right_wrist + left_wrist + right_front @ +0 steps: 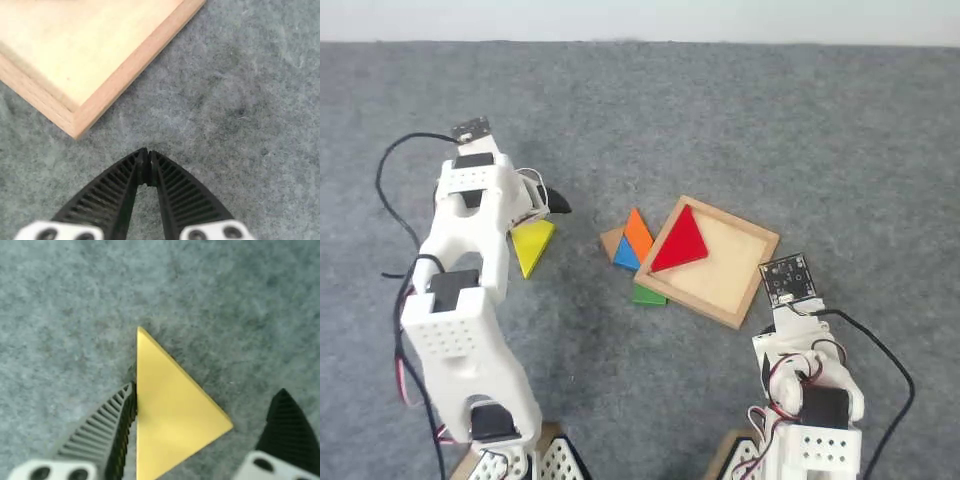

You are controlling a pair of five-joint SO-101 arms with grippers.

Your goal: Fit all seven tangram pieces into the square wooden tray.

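Observation:
A yellow triangle [532, 245] lies flat on the grey carpet, left of the other pieces. My left gripper [544, 220] is open over it. In the left wrist view the yellow triangle [170, 415] sits between the jaws of the left gripper [206, 390]: one finger [112, 425] touches its long edge, the other [285, 425] stands apart. The square wooden tray [730, 217] holds a red triangle [680, 242]. Orange [638, 232], blue [625, 255], tan [611, 240] and green [648, 294] pieces lie against its left side. My right gripper [148, 167] is shut and empty, just off a tray corner [125, 75].
Grey carpet covers the whole table. The right arm's base and wrist [788, 280] stand just right of the tray's near corner. Black cables run beside both arms. Open carpet lies beyond the tray and between the yellow triangle and the piece cluster.

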